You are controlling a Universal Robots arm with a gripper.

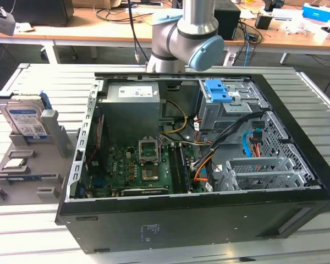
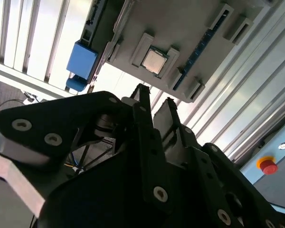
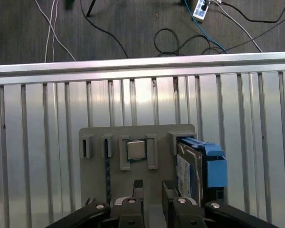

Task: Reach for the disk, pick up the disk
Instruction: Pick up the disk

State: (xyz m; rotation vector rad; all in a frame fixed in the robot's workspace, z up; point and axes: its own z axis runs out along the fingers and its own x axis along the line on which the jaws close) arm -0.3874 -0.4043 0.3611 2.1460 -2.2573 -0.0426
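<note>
Offset is sideways: claw, empty with fingers slightly parted, hovers over holder in line with chip, while disk stands on edge in the holder's end slot just beyond chip, long axis square to the claw's opening line.

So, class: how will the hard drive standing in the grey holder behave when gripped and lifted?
The disk looks like a rigid metal slab: probably stiff, and heavy for its size. Its smooth silver face may be slippery. Standing on edge in the grey holder, it could bind if pulled sideways.
</note>
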